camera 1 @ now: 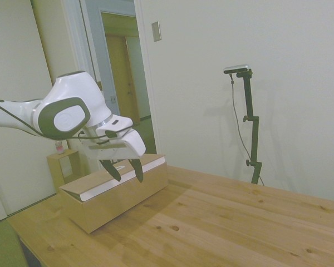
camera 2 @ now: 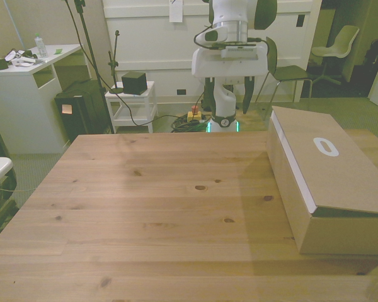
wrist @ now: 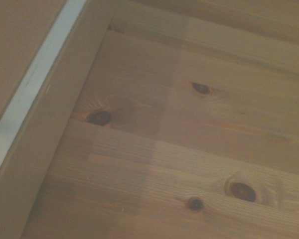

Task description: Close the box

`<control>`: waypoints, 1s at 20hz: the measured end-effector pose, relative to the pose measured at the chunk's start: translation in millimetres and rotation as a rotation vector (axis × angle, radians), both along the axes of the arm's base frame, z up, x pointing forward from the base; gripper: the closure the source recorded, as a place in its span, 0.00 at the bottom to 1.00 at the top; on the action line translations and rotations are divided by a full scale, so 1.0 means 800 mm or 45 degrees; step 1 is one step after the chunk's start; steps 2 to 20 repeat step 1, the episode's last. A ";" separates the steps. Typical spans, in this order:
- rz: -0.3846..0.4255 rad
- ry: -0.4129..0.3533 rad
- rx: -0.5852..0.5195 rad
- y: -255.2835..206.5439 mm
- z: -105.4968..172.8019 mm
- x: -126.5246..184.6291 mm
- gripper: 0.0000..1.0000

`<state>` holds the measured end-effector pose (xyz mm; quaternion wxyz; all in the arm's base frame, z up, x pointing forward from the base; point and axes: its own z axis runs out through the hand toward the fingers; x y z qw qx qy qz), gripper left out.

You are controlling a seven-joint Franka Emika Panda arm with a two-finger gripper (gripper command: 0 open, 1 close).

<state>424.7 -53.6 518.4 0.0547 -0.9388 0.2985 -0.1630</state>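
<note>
The box [camera 1: 114, 192] lies lengthwise at the lower left of the side view, on the wooden table [camera 1: 222, 222], and along the right edge of the front view, where its tan lid [camera 2: 331, 157] slopes down over the body with a strip of white inner wall showing under the long edge. That white strip suggests the flap is lowered but not seated: it rests on the rim, probably because its front lip has not yet slid over the side wall, so a downward push along that edge is what I judge remains. The gripper [camera 1: 124, 170] hangs in the left middle of the side view, beside the box, over the bare table, its two dark fingers pointing down and parted with nothing between them; whether the tips touch the cardboard is hard to say from this angle. The white arm comes in nearly level from the left of the frame, wrist bent so the hand tilts slightly toward the box. The wrist view looks down past the box's side wall and white strip onto bare knotted planks, which fits a hand placed over the table beside the box
</note>
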 end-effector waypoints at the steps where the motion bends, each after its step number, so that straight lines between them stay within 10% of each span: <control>1: -0.013 0.003 0.022 -0.003 -0.009 -0.002 0.00; 20: -0.013 0.003 0.022 -0.003 -0.009 -0.002 0.00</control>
